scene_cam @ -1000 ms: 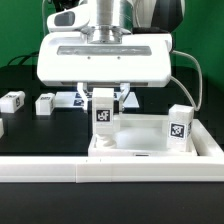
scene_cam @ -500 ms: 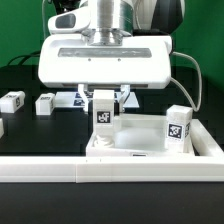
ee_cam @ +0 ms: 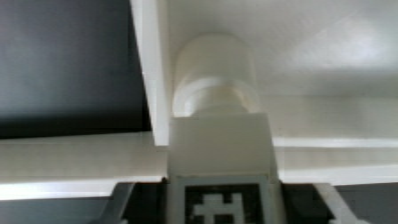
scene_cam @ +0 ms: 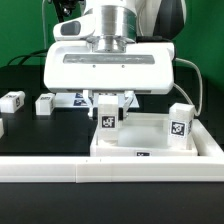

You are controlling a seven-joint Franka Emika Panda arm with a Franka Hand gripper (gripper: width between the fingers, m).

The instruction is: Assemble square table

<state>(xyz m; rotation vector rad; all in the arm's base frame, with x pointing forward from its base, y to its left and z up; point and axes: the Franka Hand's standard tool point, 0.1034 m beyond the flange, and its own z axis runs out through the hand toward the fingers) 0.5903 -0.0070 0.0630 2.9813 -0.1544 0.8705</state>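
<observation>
The square table's white slab (scene_cam: pixel 150 143) lies flat inside the rail, rim up. My gripper (scene_cam: pixel 107 106) is shut on a small white tagged leg (scene_cam: pixel 107 114), held upright at the slab's front corner on the exterior view's left, with its lower end down at the slab. In the wrist view the same leg (ee_cam: pixel 222 135) runs from between my dark fingers (ee_cam: pixel 139 205) to a rounded socket (ee_cam: pixel 214 70) in the slab's corner. A second leg (scene_cam: pixel 180 126) stands upright at the slab's corner on the exterior view's right. Three loose legs (scene_cam: pixel 12 100) (scene_cam: pixel 45 103) lie on the black table.
The long white L-shaped border rail (scene_cam: pixel 60 172) runs along the front and up the exterior view's right side of the slab. The marker board (scene_cam: pixel 72 99) shows partly behind the gripper. A cable (scene_cam: pixel 200 75) hangs on the exterior view's right.
The gripper and the held leg have shifted slightly toward the exterior view's right. The grip is unchanged, and the loose legs have not moved.
</observation>
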